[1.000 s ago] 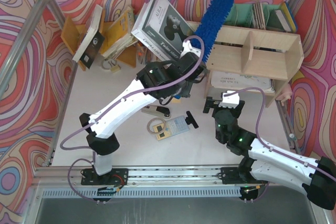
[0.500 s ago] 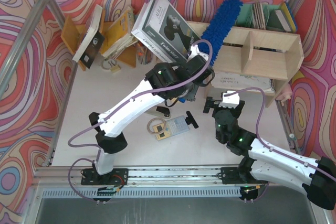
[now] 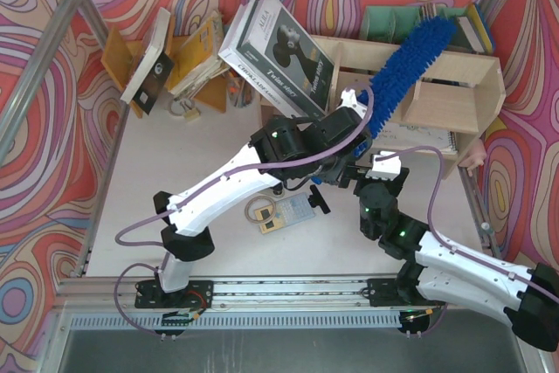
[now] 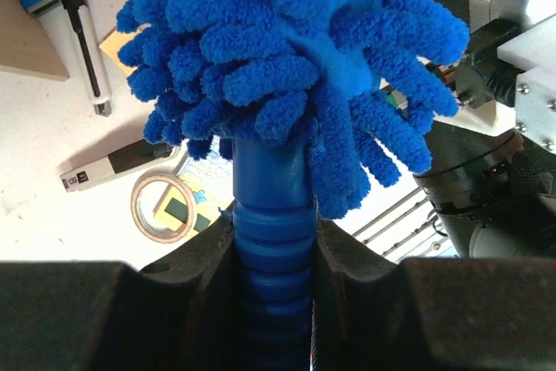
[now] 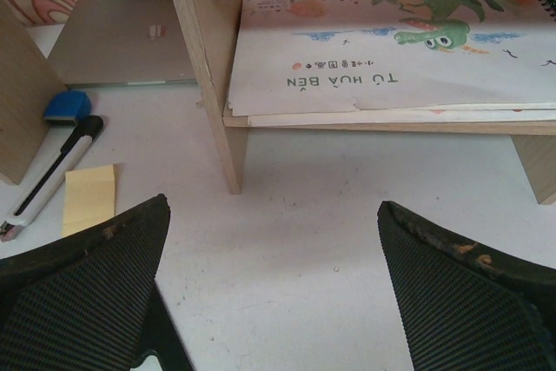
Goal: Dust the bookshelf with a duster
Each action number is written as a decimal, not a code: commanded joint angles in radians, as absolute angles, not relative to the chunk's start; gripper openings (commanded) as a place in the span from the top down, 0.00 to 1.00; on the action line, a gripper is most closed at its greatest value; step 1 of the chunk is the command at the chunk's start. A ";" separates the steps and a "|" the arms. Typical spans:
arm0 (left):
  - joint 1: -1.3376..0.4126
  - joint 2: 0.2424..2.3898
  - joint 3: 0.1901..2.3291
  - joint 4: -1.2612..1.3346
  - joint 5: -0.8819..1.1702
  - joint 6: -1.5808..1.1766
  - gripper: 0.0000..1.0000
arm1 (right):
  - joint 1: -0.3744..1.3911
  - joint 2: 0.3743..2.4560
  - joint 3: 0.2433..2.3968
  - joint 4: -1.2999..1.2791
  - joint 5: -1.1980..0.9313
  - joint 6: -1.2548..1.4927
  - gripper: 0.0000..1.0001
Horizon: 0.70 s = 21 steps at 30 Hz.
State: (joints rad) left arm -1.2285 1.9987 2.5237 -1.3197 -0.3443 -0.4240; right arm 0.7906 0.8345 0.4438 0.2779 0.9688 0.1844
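Blue duster (image 3: pixel 409 72) across plywood bookshelf (image 3: pixel 450 100), perhaps a sketchbook (image 5: pixel 382 58) beneath

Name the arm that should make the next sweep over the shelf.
Left. The left tool is shut on the duster, whose head is over the bookshelf top. The right tool is open and empty, down by the lower tier.

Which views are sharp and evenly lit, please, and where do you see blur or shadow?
Top external: sharp, evenly lit. Left wrist: the fluffy bright-blue microfibre duster is crisp; the fingers gripping it are featureless black. Right wrist: pale plywood bookshelf sharp, its recesses dimmer.
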 commanded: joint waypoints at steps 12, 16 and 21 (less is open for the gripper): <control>-1.168 1.848 2.367 -1.248 -0.512 -0.374 1.00 | 0.784 0.777 0.472 0.192 1.006 0.227 0.09; -1.149 1.867 2.370 -1.234 -0.485 -0.357 1.00 | 0.783 0.695 0.496 -0.013 1.038 0.377 0.09; -1.143 1.922 2.409 -1.235 -0.443 -0.345 1.00 | 0.783 0.573 0.516 -0.292 1.101 0.590 0.09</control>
State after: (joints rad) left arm -1.1442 1.8843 2.3760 -1.2793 -0.4572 -0.3698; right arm 0.7906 0.6464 0.4786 -0.0296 1.0138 0.3862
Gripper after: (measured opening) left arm 0.344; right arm 0.910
